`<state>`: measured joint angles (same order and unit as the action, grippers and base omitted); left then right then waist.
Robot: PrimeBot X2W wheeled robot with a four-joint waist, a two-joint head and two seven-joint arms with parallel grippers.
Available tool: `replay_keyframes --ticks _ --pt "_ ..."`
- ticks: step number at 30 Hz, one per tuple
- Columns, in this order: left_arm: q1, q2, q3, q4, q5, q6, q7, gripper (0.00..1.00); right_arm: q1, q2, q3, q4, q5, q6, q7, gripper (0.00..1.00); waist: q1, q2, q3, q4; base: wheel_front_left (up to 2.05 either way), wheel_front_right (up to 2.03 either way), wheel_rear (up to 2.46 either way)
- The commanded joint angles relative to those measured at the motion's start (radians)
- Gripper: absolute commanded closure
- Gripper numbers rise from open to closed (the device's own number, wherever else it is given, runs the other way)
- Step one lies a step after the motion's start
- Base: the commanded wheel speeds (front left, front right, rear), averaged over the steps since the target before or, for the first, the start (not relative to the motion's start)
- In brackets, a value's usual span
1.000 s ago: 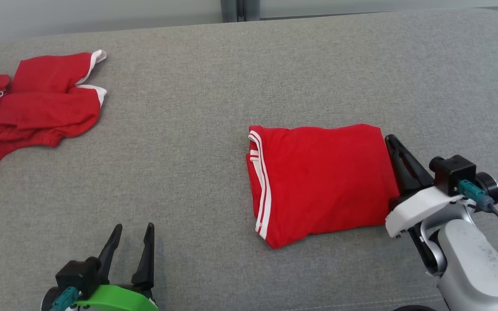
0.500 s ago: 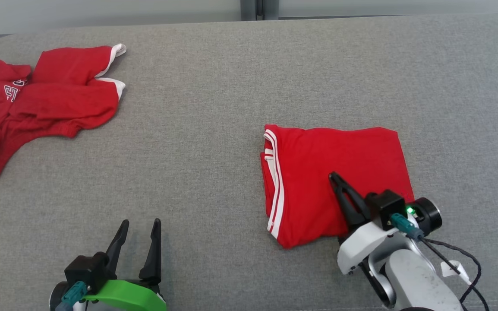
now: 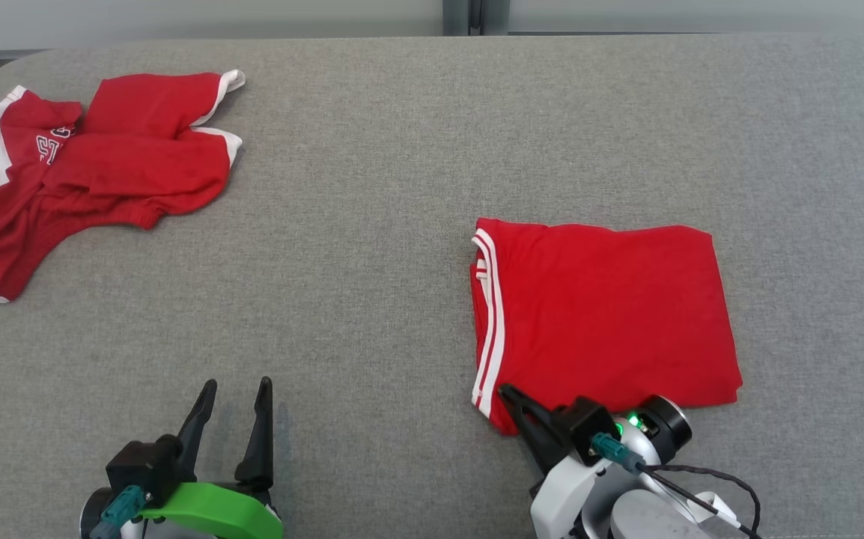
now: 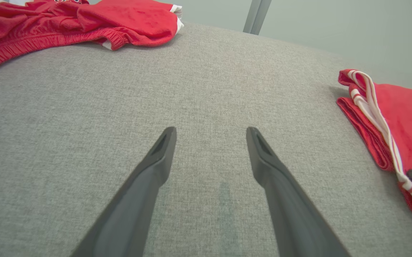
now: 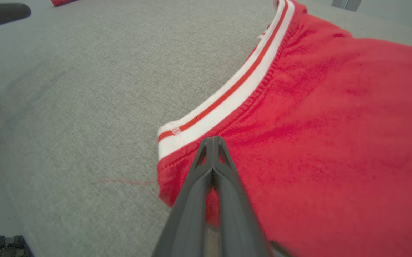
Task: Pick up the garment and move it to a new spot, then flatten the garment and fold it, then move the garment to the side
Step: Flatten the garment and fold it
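garment folding looks done, and only the last move to the side seems open, or perhaps already made. nearest, at 7 o'clock in the head view, the left hand rests low over the bare desk with its fingers spread wide and nothing between them. at 5 o'clock the right hand has its fingers pressed fully together, gripping nothing, and their tip lies at the near left corner of the garment, just inside the striped hem. the garment lies at 4 o'clock as a neat flat rectangle, hem toward 9 o'clock. far off at 10 o'clock a crumpled red top lies well apart, untouched.

hard to make out: whether the right fingertips press on the cloth or just hover above it. the right wrist hides part of the garment's near edge, the layers beneath the top fold cannot be seen, and the red top is cut off at the picture's left edge.
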<state>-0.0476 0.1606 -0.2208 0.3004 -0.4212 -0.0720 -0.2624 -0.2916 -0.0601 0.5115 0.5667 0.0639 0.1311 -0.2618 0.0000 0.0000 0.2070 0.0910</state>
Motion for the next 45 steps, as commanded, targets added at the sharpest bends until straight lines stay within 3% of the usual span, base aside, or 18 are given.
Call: replay_keyframes --ticks 1,6,12,13,14,15,21,27,28,31,35,45 --pt "0.003 -0.005 0.007 0.004 0.009 -0.006 -0.003 0.0 0.006 -0.001 0.015 0.009 0.005 -0.001 -0.004 1.0 0.0 0.0 -0.003 0.0 0.0 0.0 0.0" --pt "0.013 -0.016 0.021 0.01 0.021 -0.011 -0.003 0.0 0.004 0.001 0.062 0.027 0.032 -0.001 -0.003 1.0 0.0 0.0 -0.011 -0.006 0.0 0.0 0.0" --pt "0.02 -0.029 0.048 -0.001 0.031 -0.016 -0.003 0.0 0.009 -0.016 0.072 -0.076 0.036 -0.001 -0.003 1.0 0.0 0.0 -0.024 -0.025 0.0 0.0 0.0" --pt "0.024 -0.032 0.053 -0.006 0.032 -0.017 -0.003 0.0 0.021 -0.021 0.064 -0.105 0.035 -0.001 -0.003 0.69 0.0 0.0 -0.029 -0.028 0.0 0.0 0.0" --pt "0.029 -0.034 0.059 -0.013 0.036 -0.016 -0.003 0.0 0.033 -0.027 0.054 -0.136 0.034 -0.001 -0.003 0.47 0.0 0.0 -0.036 -0.032 0.0 0.0 0.0" --pt "0.035 -0.036 0.065 -0.02 0.039 -0.015 -0.003 0.0 0.046 -0.033 0.037 -0.17 0.03 -0.001 -0.003 0.0 0.0 0.0 -0.042 -0.035 0.0 0.0 0.0" --pt "0.082 -0.055 0.111 -0.051 0.051 -0.005 -0.003 0.0 0.157 -0.063 -0.105 -0.332 0.005 -0.001 -0.003 0.0 0.0 0.0 -0.099 -0.057 0.0 0.0 0.0" --pt "0.138 -0.069 0.159 -0.071 0.1 0.012 -0.003 0.0 0.286 -0.052 -0.321 -0.445 -0.02 -0.001 -0.003 0.0 0.0 0.0 -0.167 -0.069 0.0 0.0 0.0" --pt "0.138 -0.069 0.159 -0.071 0.1 0.012 -0.003 0.0 0.286 -0.052 -0.321 -0.445 -0.02 -0.001 -0.003 0.0 0.0 0.0 -0.167 -0.069 0.0 0.0 0.0" --pt "0.184 -0.078 0.2 -0.08 0.136 0.022 -0.003 0.0 0.346 -0.044 -0.471 -0.476 -0.038 -0.001 -0.003 0.0 0.0 0.0 -0.208 -0.083 0.0 0.0 0.0" --pt "0.213 -0.082 0.223 -0.075 0.169 0.004 -0.003 0.0 0.373 -0.043 -0.581 -0.46 -0.051 -0.001 -0.003 0.0 0.0 0.0 -0.227 -0.088 0.0 0.0 0.0" --pt "0.271 -0.081 0.273 -0.089 0.231 -0.039 -0.003 0.0 0.396 -0.098 -0.647 -0.321 -0.024 -0.001 -0.003 0.0 0.0 0.0 -0.264 -0.087 0.0 0.0 0.0"
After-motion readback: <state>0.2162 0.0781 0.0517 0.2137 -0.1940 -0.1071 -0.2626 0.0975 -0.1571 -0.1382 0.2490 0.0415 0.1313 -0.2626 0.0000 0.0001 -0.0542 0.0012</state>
